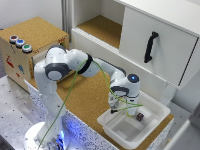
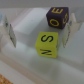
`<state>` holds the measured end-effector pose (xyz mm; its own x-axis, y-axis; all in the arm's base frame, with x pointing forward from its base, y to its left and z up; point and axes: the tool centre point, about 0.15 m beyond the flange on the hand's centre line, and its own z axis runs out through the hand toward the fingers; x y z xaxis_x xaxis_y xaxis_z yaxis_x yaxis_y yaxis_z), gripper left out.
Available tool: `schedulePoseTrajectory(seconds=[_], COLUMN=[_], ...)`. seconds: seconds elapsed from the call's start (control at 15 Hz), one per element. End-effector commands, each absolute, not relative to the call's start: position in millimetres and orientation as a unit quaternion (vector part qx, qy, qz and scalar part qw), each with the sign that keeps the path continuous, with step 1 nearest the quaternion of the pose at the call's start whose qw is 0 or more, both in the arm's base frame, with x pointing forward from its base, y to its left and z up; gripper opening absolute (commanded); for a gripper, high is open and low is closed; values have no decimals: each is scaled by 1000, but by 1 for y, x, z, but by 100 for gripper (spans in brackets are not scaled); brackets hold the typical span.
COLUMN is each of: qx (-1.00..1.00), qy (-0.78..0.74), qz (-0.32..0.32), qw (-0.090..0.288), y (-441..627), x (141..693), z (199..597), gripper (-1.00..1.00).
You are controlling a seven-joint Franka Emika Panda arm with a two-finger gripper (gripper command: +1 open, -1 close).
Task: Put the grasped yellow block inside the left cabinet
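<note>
The yellow block (image 2: 47, 44), with dark letters on its faces, lies on the floor of a white tray (image 2: 25, 62). My gripper (image 2: 39, 40) is open and straddles it: one finger (image 2: 67, 33) stands close beside the block, the other finger (image 2: 9, 33) is well apart from it. In the exterior view the gripper (image 1: 121, 111) hangs down into the white tray (image 1: 112, 131) and hides the yellow block. The left cabinet (image 1: 102, 27), an open white-walled compartment with a cork floor, stands at the back, above and far from the gripper.
A dark purple block (image 2: 57, 17) with yellow letters lies in the tray just beyond the yellow one, and also shows in the exterior view (image 1: 140, 116). A white door with a black handle (image 1: 151, 46) is beside the cabinet. A cork box with three coloured buttons (image 1: 30, 45) stands at the exterior view's left.
</note>
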<state>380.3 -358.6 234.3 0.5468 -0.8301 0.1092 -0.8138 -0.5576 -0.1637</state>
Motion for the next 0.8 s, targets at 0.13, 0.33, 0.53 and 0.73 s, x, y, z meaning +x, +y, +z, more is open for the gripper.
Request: schedulePoseTrajectory(seconds=[0.13,0.33,0.53,0.73], qx=[-849,-849,-852,-853], qy=[508,510,506,503], qz=[-110,-106,-112,-115], qw=[95,87,77,78], y=[-359,-359,-362,-359], x=[364,359,361,361], z=[217,213,217,218], gripper=[100,100,-100,-100])
